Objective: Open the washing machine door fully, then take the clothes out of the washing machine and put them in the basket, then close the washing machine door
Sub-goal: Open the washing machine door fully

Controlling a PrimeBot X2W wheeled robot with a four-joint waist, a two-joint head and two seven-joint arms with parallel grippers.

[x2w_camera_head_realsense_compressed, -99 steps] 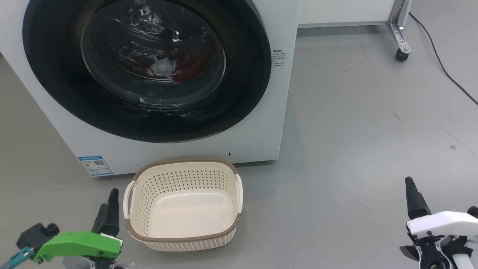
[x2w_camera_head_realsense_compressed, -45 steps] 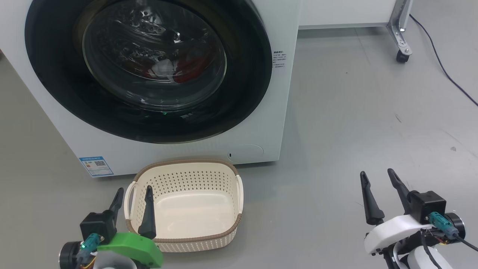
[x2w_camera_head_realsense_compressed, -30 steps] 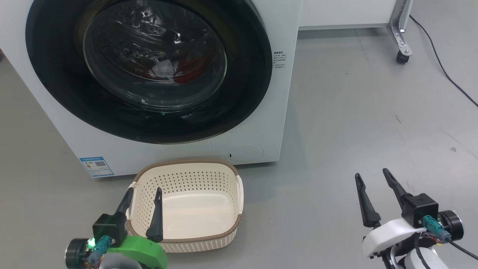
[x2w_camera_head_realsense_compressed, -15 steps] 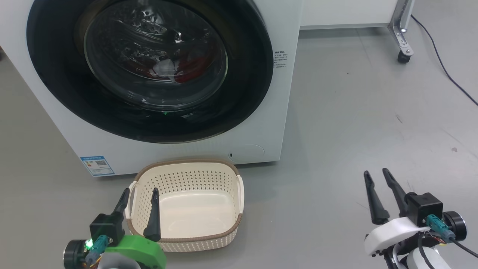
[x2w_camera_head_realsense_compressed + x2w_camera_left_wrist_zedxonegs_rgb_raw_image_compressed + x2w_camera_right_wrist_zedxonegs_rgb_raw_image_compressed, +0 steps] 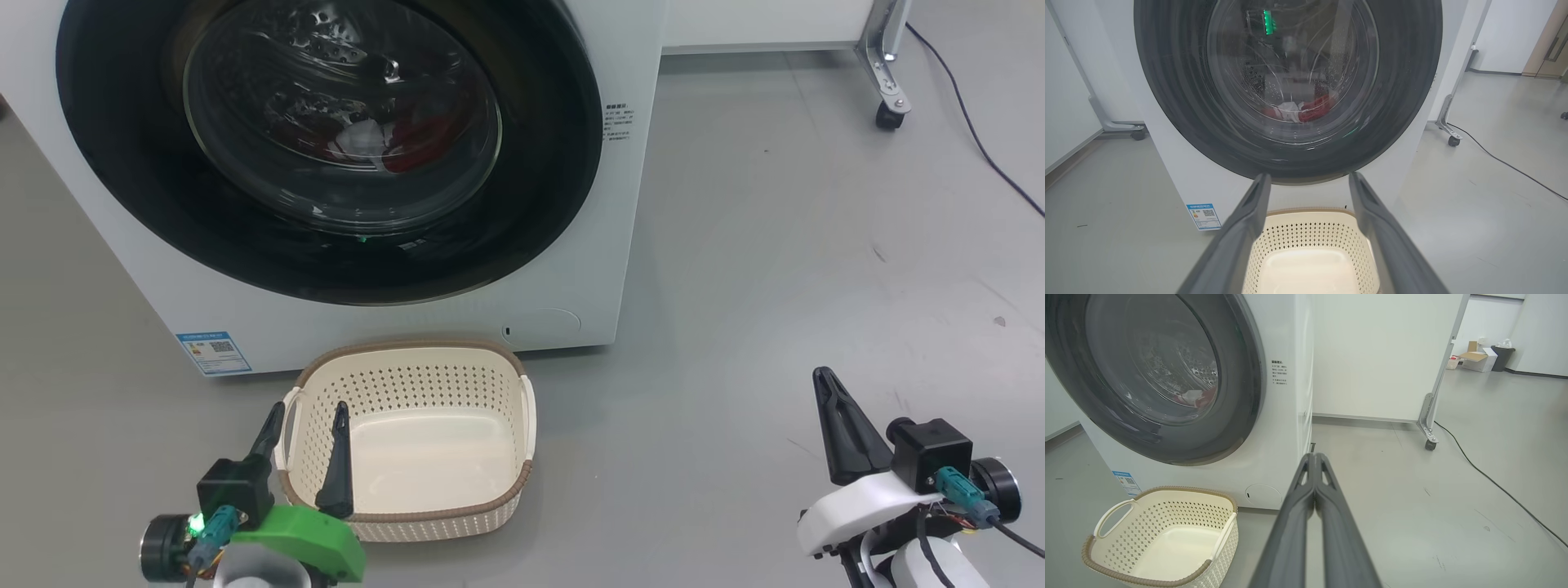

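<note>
Floor: I see smooth pale grey floor (image 5: 775,245), lightly scuffed; a black cable (image 5: 971,122) runs down the upper right past a metal leg on a caster (image 5: 888,117).
Washing machine: a big white box (image 5: 629,204) in the upper left, with a blue sticker (image 5: 212,351) low on its front.
Door: a glossy black ring (image 5: 531,163) around clear domed glass, shut flush.
Clothes: red and white fabric (image 5: 408,143) behind the glass, low in the perforated steel drum.
Basket: cream perforated plastic with a brown woven-look rim (image 5: 408,353), on the floor at lower centre, just before the machine.
Left gripper: at lower left (image 5: 309,406), fingers spread wide, holding nothing, over the basket's near left corner.
Right gripper: at lower right (image 5: 824,374), fingers pressed together on nothing, above the floor.
</note>
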